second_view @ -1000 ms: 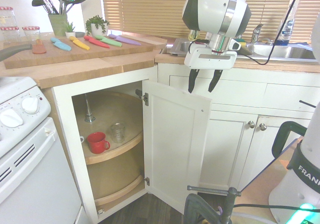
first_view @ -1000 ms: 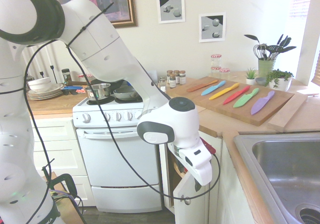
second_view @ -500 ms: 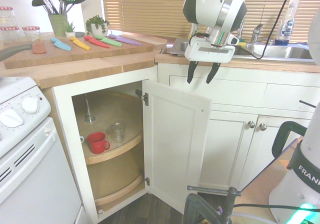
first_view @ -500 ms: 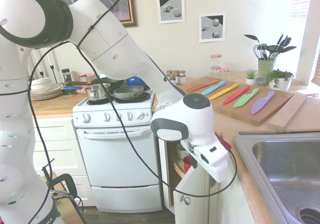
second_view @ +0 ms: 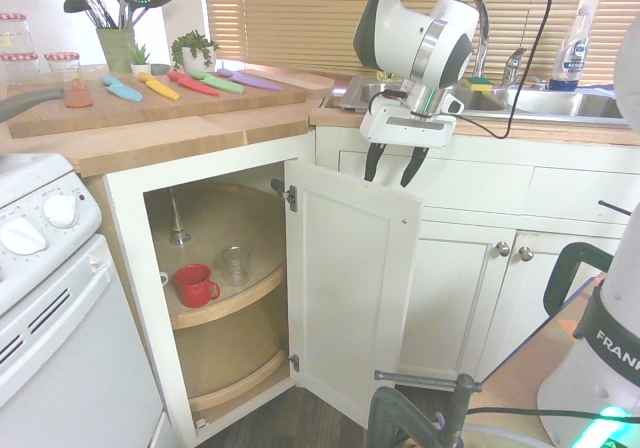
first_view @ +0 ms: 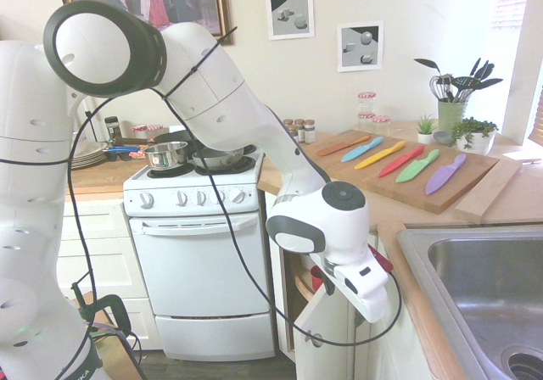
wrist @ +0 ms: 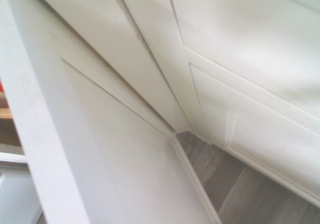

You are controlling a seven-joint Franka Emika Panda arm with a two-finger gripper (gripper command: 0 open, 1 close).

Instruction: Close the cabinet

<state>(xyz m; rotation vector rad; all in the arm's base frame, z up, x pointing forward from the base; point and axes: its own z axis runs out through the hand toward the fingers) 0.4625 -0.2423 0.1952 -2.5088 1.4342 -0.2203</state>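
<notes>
- White flat-panel cabinet door [second_view: 350,288], hinged at its left edge in the second exterior view, standing wide open from the corner cabinet [second_view: 215,268] below the butcher-block counter [second_view: 180,133].
- Gripper [second_view: 388,165] just above the door's top edge, near its free corner; fingers [second_view: 371,162] spread, pinching nothing, pointing steeply downward.
- Key relation, as judged: door panel directly beneath and slightly toward the cabinet opening from the fingertips; long axis of the door vertical, top edge running outward from the hinge; closing push needed against the outer face, swinging the panel toward the opening.
- Second exterior view only: wooden lazy-Susan shelves inside, with red mug [second_view: 195,285] and clear glass [second_view: 235,265]; hinges; gap between fingertips and door top, contact not evident.
- First exterior view only: small round silver knob [first_view: 315,340] on the door's outer face, below the gripper [first_view: 373,299]; fingers largely hidden behind the wrist housing.
- Wrist view: close, sloping white door panel [wrist: 125,159] and grey wood floor [wrist: 240,184]; no knob visible.
</notes>
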